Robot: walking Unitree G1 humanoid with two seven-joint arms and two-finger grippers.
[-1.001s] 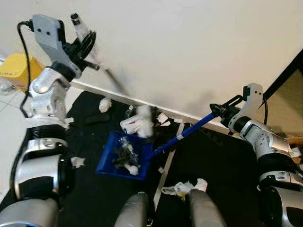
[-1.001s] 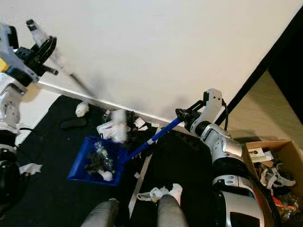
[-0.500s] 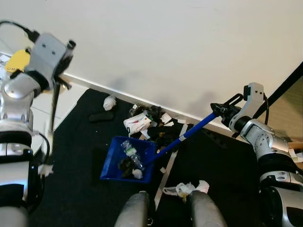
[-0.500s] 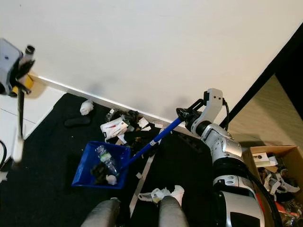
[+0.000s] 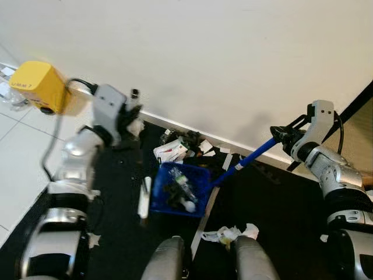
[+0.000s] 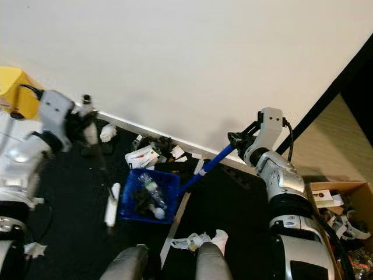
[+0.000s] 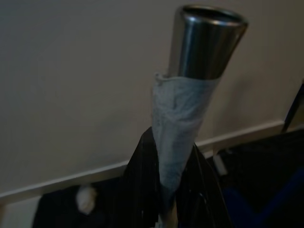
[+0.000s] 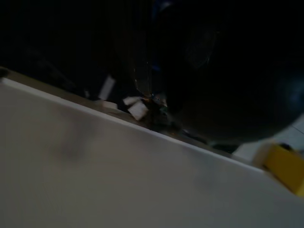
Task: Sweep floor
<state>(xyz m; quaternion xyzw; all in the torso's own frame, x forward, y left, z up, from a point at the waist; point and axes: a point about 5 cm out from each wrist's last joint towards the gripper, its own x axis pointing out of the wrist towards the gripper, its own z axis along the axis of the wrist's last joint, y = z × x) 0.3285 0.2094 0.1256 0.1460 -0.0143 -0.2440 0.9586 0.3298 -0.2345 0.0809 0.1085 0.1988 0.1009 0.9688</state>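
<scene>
— dustpan (image 5: 179,190) first: we hold its long blue handle (image 5: 250,158) clamped in our right gripper (image 5: 281,133), and the blue pan sits on the black mat (image 5: 274,210) just out from the white wall (image 5: 204,52). how full is it?

— we see a clear plastic bottle (image 5: 185,184), dark scraps and a white wad already in the pan, so we judge a fair part of the sweeping is done. what about the brush?

— our left gripper (image 7: 164,190) has its fingers pressed onto the cloth-wrapped metal broom handle (image 7: 190,76); the handle runs down to a pale brush head (image 5: 143,198) resting on the mat just beside the pan, on the side away from the blue handle.

— and what is left?

— we count a heap of litter (image 5: 180,146) lying between the pan and the wall: a white packet with red print, paper bits and dark pieces along the skirting. a crumpled white wrapper (image 5: 230,233) lies on the mat on the side of the pan away from the wall, near our legs, and a small white scrap (image 5: 93,239) lies further along the mat. we'd say those need sweeping in yet.

— the room?

— pale floor tiles (image 5: 23,151) start where the mat ends, well apart from the pan, and a yellow box (image 5: 38,86) stands against the wall there. in the right eye view an open cardboard box (image 6: 332,204) of odds and ends sits well apart from the pan, past our right arm.
</scene>
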